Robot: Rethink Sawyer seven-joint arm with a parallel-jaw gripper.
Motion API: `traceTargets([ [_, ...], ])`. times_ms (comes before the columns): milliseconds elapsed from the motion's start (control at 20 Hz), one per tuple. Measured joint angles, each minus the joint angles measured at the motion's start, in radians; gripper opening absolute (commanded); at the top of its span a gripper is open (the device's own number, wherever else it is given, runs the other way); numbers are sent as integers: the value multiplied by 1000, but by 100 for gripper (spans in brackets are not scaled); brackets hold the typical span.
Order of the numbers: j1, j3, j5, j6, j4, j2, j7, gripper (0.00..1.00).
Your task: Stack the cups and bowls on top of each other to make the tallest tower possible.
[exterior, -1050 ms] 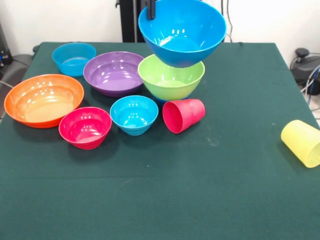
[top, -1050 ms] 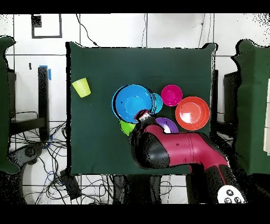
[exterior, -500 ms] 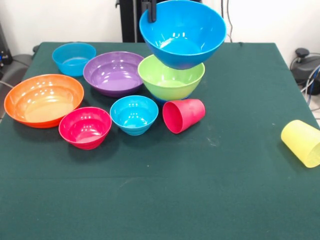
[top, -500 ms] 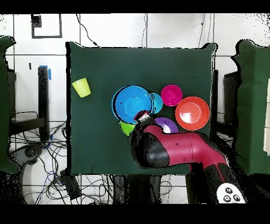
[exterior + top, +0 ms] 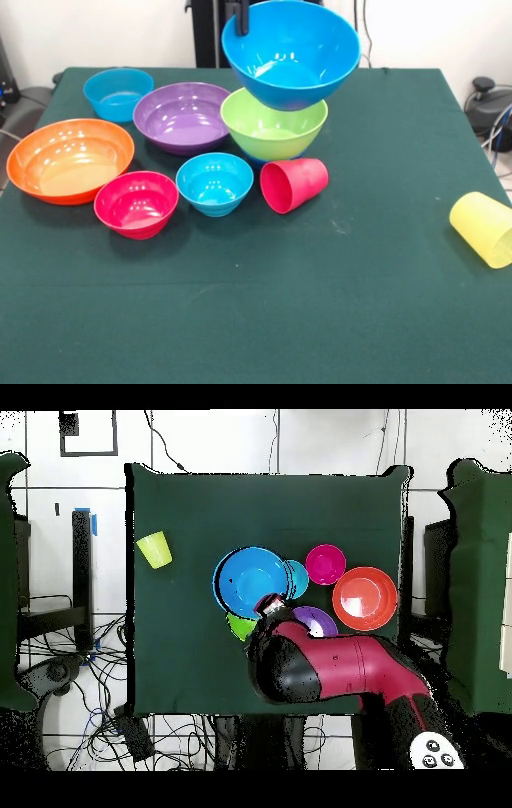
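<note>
Yellow cup (image 5: 485, 228) cut by right edge; end effector (image 5: 241, 14) mostly out of frame

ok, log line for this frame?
pincer: shut on big blue bowl rim | bowl: held above lime green bowl | red cup, yellow cup: lying on table

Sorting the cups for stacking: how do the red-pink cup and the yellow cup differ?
The red-pink cup lies among the bowls, beside the lime green bowl; the yellow cup lies alone at the table's edge. The red-pink cup's mouth faces the front camera; the yellow cup's does too. Both are tipped on their sides.
</note>
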Motion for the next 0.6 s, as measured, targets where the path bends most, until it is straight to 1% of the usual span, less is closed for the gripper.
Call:
traceTargets([
  [350,42,-31,-10,0,-2,0,0,0],
  [600,108,-95,-71,-16,-15,3,0,0],
])
